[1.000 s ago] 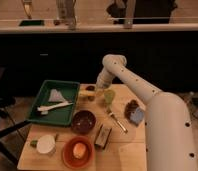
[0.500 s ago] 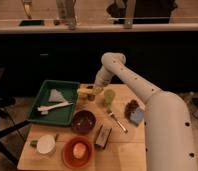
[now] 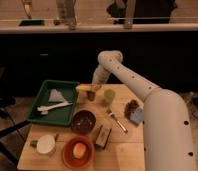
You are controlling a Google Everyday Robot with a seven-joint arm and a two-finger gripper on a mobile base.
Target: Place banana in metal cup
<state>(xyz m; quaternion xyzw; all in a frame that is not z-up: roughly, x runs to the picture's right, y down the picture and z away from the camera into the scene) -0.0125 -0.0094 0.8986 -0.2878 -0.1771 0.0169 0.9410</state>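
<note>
Banana (image 3: 83, 88) edged toward tray (image 3: 58, 82), gripper (image 3: 93, 86) clamping it above metal cup (image 3: 91, 95); green cup (image 3: 109, 96) adj.

One metal cup (image 3: 91, 95), one light-green cup (image 3: 109, 96) and one white mug (image 3: 45, 144) are counted. One dark bowl (image 3: 84, 121), one orange bowl (image 3: 78, 152), one green tray (image 3: 54, 102) and one banana (image 3: 83, 88) are seen. One gripper (image 3: 94, 88) is found at the table's (image 3: 123, 155) twelve o'clock edge.

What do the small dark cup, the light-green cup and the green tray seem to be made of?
The dark cup, just below the gripper, looks like metal: dull grey-brown with a faint sheen. The light-green cup seems to be plastic: matte, even colour. The green tray also looks like plastic, uniform and smooth, though painted metal is possible.
</note>
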